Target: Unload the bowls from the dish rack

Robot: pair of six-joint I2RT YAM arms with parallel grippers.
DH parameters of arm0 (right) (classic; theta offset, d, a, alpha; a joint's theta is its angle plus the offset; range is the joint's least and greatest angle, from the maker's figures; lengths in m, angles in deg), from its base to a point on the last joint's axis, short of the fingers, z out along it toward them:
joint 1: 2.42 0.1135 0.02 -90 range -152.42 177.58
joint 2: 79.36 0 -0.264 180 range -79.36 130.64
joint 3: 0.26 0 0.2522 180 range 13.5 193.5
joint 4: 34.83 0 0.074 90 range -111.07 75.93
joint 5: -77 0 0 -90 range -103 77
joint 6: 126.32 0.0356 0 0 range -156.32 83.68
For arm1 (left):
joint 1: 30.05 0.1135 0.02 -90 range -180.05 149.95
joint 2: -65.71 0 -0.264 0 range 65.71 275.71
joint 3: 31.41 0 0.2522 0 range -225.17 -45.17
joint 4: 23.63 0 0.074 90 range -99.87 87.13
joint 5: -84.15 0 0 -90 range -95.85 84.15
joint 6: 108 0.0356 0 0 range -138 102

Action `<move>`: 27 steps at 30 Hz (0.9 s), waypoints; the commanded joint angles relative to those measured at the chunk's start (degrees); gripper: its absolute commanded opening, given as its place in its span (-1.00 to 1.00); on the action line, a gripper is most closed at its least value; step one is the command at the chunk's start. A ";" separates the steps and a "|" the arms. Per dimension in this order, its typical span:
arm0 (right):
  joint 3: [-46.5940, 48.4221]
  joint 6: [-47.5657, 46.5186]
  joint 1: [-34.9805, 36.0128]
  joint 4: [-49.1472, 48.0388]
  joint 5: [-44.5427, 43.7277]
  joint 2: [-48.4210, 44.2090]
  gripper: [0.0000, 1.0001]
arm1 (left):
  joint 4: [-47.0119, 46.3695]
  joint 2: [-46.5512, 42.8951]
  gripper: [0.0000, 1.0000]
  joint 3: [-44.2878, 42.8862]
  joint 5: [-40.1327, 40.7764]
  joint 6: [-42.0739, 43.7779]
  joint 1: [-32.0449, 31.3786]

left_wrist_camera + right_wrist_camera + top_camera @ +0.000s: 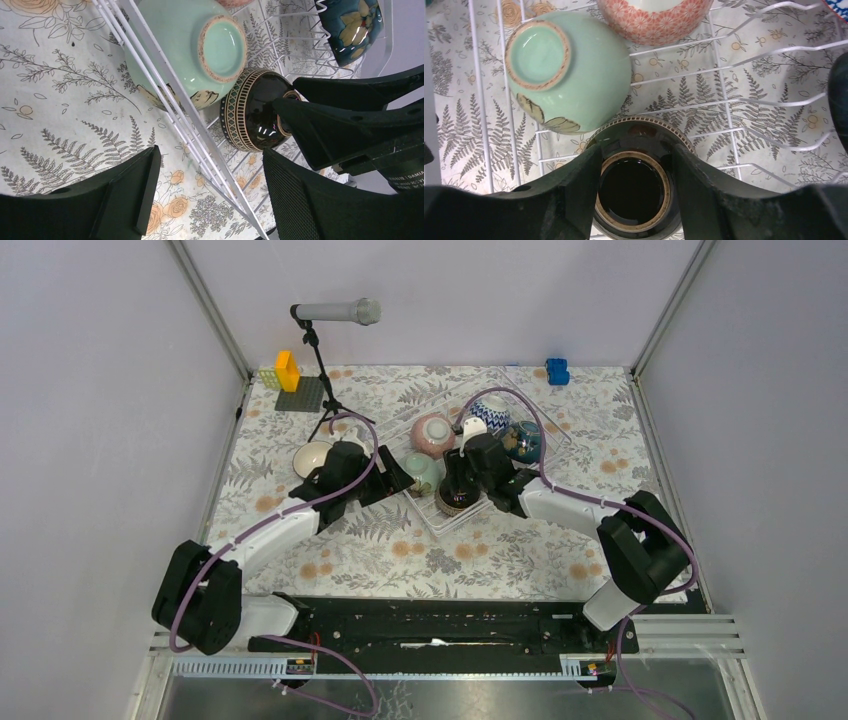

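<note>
The dish rack [432,517] of thin white wire stands mid-table. In it are a pink bowl [433,433], a blue-white bowl [490,412], a dark teal and gold bowl [524,440], a mint green bowl [424,473] and a dark brown bowl [453,504]. The dark brown bowl [631,192] lies bottom up next to the mint one [569,75]. My right gripper [636,165] is part open over its foot ring, one finger on each side. My left gripper [210,195] is open, straddling the rack's side wire [200,145], holding nothing. A white-inside bowl [312,457] sits on the cloth to the left.
A microphone [335,312] on a black stand rises at the back left, beside a grey baseplate [300,398] with yellow bricks. A blue brick [557,371] lies at the back right. Grey walls close in the floral tablecloth on three sides.
</note>
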 commanded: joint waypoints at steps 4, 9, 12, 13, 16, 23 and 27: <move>2.58 2.71 -0.13 5.07 -4.78 1.78 0.15 | -7.74 2.37 0.40 1.21 -2.37 -0.88 -0.03; 0.87 2.55 -0.11 3.49 -4.00 -0.67 0.63 | -6.48 3.61 0.04 0.61 -0.14 -0.24 0.19; -0.38 2.29 -0.11 2.25 -3.13 -2.95 0.79 | -4.00 4.00 -0.38 -0.54 1.10 2.32 1.29; -0.63 2.25 -0.11 1.93 -2.82 -3.78 0.80 | -2.42 4.07 -0.58 -0.87 1.28 2.95 1.93; -0.69 2.06 -0.10 2.08 -2.01 -4.77 0.84 | 0.30 3.64 -0.89 -1.51 0.43 5.37 3.73; 5.25 2.62 -0.11 10.17 4.26 -2.28 0.95 | 6.64 2.12 -0.97 -3.15 -0.65 10.11 4.28; 7.65 3.06 -0.11 13.28 6.39 -2.35 0.99 | 6.18 -0.14 -0.83 -1.97 -2.08 9.88 4.28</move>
